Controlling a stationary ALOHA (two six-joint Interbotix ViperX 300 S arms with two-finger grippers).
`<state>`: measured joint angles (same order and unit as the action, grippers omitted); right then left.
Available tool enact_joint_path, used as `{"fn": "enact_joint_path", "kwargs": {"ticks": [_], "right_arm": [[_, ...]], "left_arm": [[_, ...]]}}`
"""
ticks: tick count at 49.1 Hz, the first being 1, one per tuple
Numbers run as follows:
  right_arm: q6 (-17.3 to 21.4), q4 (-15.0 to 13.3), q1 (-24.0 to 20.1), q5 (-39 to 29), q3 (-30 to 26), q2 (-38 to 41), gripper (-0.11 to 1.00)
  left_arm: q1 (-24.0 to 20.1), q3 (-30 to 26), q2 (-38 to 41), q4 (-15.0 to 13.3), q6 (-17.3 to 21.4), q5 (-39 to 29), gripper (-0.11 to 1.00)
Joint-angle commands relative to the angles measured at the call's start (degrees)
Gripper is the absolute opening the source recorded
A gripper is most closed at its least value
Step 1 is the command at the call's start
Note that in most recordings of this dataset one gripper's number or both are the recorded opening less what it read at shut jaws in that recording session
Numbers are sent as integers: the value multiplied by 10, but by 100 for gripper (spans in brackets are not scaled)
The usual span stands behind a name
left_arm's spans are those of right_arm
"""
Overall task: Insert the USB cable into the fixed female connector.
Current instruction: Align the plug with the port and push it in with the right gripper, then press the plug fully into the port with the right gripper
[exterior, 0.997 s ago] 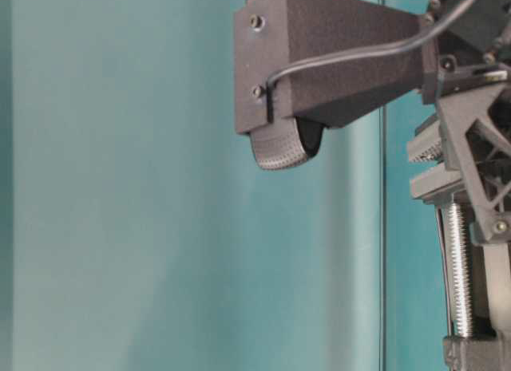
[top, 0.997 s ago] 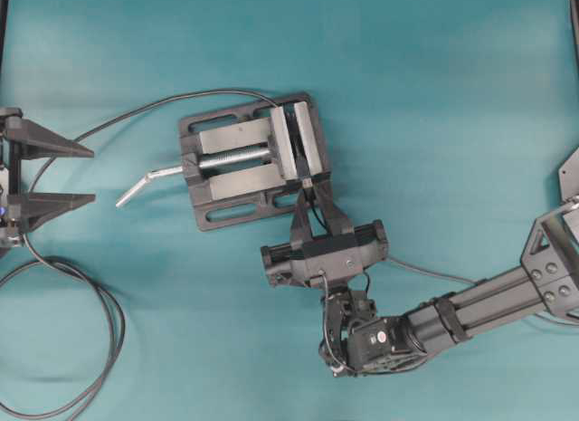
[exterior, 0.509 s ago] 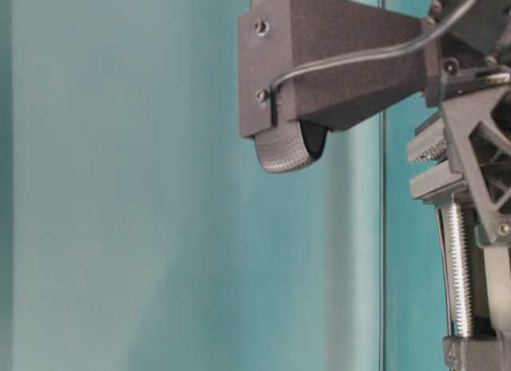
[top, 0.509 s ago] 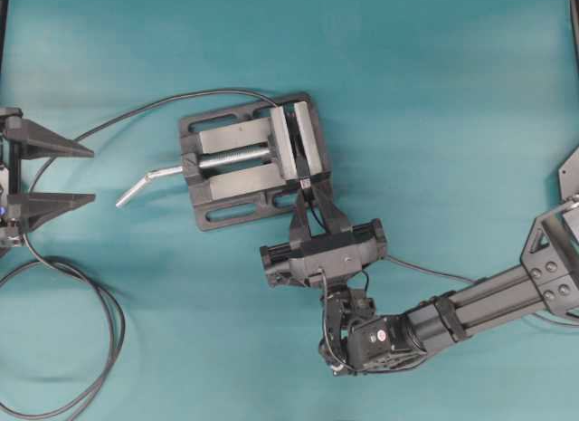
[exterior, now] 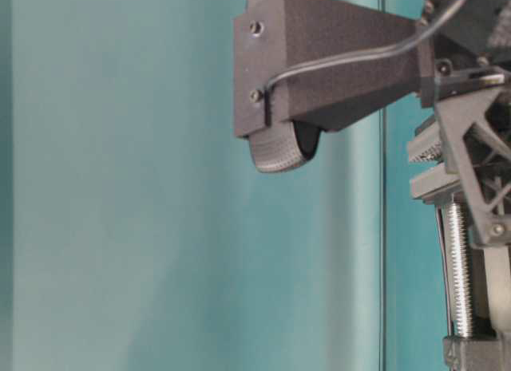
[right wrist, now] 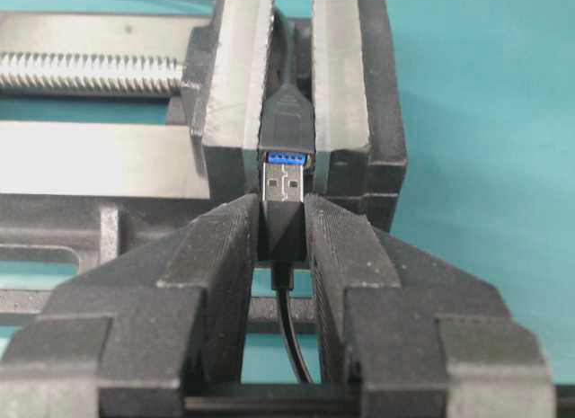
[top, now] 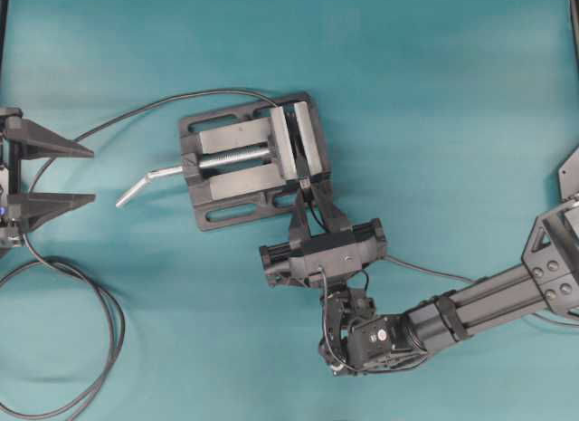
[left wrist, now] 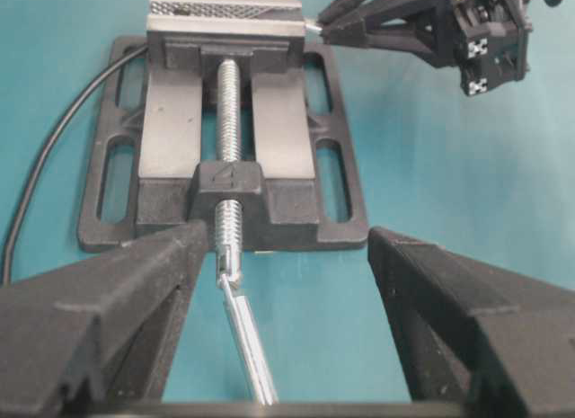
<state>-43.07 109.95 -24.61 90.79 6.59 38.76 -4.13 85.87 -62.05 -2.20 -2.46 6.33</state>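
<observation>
My right gripper (right wrist: 282, 208) is shut on the black plug of the USB cable (right wrist: 282, 229). The plug's metal tip points at the blue mouth of the fixed female connector (right wrist: 287, 121) and touches or nearly touches it. The connector is a small black socket clamped between the steel faces of the vise (right wrist: 234, 85). In the overhead view my right gripper (top: 308, 195) sits at the vise's near right corner. My left gripper (top: 90, 175) is open and empty at the far left, apart from the vise. In the left wrist view my left gripper (left wrist: 287, 283) faces the vise's screw side.
The dark metal vise (top: 244, 163) stands mid-table with its silver handle (top: 145, 180) sticking out left. A thin cable (top: 154, 106) runs from the vise toward the left. A longer dark cable (top: 104, 335) loops at the lower left. The table-level view shows the vise screw (exterior: 457, 267).
My right gripper has shifted only slightly at the vise, still holding the plug. The left arm has not moved.
</observation>
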Motion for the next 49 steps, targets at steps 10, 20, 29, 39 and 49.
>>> {"fn": "enact_joint_path", "kwargs": {"ticks": [10, 20, 29, 39, 49], "right_arm": [[0, -4, 14, 7, -4, -38, 20], [0, -3, 17, 4, -4, -37, 20], [-1, -4, 28, 0, -4, -37, 20], [-1, -5, 40, 3, -3, -35, 20], [1, -16, 51, 1, -4, -28, 20]], "left_arm": [[1, -15, 3, 2, 7, 5, 88], [1, -14, 3, 2, 7, 5, 88], [2, -14, 3, 1, 7, 5, 88], [1, -13, 3, 2, 8, 5, 88], [1, -12, 2, 1, 9, 6, 88]]}}
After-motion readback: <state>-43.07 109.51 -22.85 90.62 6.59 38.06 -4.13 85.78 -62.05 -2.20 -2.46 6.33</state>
